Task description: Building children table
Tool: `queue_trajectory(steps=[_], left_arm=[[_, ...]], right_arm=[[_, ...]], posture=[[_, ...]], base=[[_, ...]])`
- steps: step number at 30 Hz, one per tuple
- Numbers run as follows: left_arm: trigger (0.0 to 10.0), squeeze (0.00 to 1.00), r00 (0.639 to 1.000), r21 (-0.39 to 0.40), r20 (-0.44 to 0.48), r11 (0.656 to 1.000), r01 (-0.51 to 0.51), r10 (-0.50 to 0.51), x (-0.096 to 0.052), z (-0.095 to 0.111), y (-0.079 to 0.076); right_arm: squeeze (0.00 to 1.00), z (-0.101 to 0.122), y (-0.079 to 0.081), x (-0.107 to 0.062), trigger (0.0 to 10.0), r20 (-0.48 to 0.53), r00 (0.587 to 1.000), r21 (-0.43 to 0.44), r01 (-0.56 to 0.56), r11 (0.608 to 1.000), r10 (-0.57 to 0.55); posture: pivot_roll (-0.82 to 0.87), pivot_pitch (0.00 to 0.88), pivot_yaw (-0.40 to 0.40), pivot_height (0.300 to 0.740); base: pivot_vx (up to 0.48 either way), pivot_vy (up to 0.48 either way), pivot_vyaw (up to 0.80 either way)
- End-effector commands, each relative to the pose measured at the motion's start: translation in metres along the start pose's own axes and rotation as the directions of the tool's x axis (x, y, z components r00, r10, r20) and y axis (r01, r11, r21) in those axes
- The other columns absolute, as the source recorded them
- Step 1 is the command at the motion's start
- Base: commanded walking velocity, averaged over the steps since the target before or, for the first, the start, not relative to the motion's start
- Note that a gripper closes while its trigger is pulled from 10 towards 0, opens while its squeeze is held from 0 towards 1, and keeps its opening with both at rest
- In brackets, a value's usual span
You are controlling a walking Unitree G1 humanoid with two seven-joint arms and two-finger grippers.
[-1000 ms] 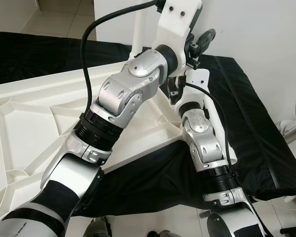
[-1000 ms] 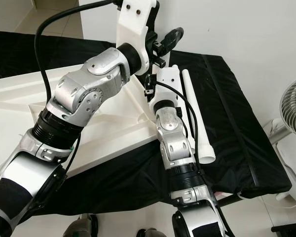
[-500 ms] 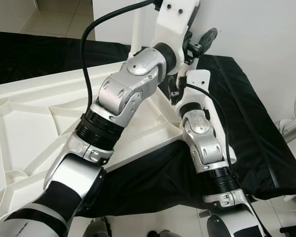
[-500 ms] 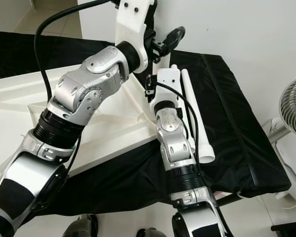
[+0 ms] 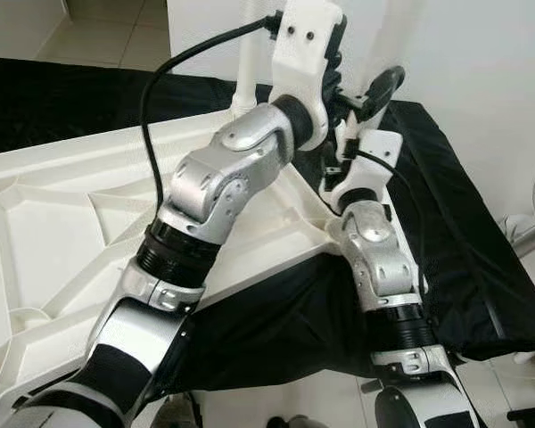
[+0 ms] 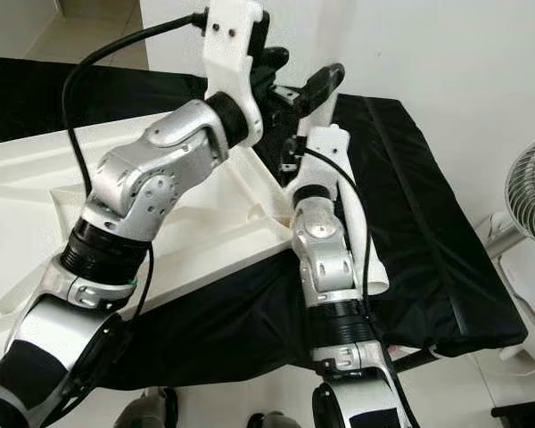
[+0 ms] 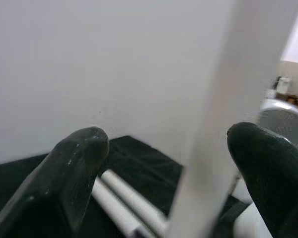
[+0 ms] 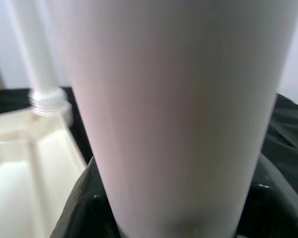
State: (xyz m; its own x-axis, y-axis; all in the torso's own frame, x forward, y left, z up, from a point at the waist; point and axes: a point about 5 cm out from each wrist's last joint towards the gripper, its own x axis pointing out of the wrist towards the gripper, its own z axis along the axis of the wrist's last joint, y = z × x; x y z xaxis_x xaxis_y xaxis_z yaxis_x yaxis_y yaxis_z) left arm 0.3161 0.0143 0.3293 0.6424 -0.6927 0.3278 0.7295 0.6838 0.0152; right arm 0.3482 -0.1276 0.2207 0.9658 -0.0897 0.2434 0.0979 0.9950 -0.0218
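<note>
The white table top (image 5: 53,223) lies upside down on a black cloth (image 5: 455,223). One white leg (image 5: 247,71) stands screwed into its far corner, and it also shows in the right wrist view (image 8: 39,74). A second white leg (image 8: 179,99) is held upright by my right gripper (image 8: 179,213), whose fingers are shut on its sides. My left gripper (image 7: 166,144) is open and straddles the same leg (image 7: 213,124) higher up; a gap shows on one side. Its black fingers (image 5: 381,86) sit above the right wrist (image 5: 374,152).
Spare white legs (image 6: 374,267) lie on the cloth behind my right arm and also show past the left gripper (image 7: 124,198). A white wall rises just behind the table. A fan (image 6: 530,187) stands on the floor at the right. The cloth's front edge is near my body.
The right arm has shifted slightly right, the left wrist slightly left. The left wrist has come lower and nearer, and the right wrist has tilted up under it. The lying leg is now more hidden behind the right arm.
</note>
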Motion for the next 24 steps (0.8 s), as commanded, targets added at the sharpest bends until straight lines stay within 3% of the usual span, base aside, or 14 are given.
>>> queue_trajectory(steps=[1,5,18,21,24], left_arm=[[10.0,0.00,0.999,-0.009,-0.023,1.000,0.024,-0.024,-0.006,-0.007,-0.002],[10.0,0.00,0.998,-0.022,-0.064,1.000,0.018,-0.020,-0.025,-0.024,-0.001],[10.0,0.00,0.989,0.005,-0.144,0.999,0.037,-0.036,-0.046,-0.050,-0.006],[10.0,0.00,0.976,0.079,-0.207,0.994,0.079,-0.061,-0.061,-0.070,-0.013],[10.0,0.00,0.967,0.094,-0.248,0.992,0.085,-0.059,-0.068,-0.082,-0.014]], right_arm=[[0.00,0.000,-0.010,-0.002,10.0,0.013,1.000,-0.008,0.022,1.000,-0.022],[0.00,-0.010,-0.019,-0.011,10.0,-0.007,1.000,0.001,-0.006,1.000,0.006],[0.00,-0.022,-0.017,-0.023,10.0,-0.019,0.997,0.010,-0.072,0.997,0.072],[0.00,-0.025,-0.016,-0.028,10.0,-0.025,0.994,0.002,-0.104,0.995,0.104],[0.00,-0.026,-0.015,-0.030,10.0,-0.028,0.993,0.003,-0.114,0.994,0.114]], posture=[[0.07,0.141,-0.067,0.740],[0.07,0.142,-0.070,0.740],[0.07,0.145,-0.069,0.740],[0.08,0.139,-0.070,0.740],[0.08,0.137,-0.069,0.740]], base=[[0.000,0.000,0.00],[0.000,0.000,0.00],[0.000,0.000,0.00],[0.000,0.000,0.00],[0.000,0.000,0.00]])
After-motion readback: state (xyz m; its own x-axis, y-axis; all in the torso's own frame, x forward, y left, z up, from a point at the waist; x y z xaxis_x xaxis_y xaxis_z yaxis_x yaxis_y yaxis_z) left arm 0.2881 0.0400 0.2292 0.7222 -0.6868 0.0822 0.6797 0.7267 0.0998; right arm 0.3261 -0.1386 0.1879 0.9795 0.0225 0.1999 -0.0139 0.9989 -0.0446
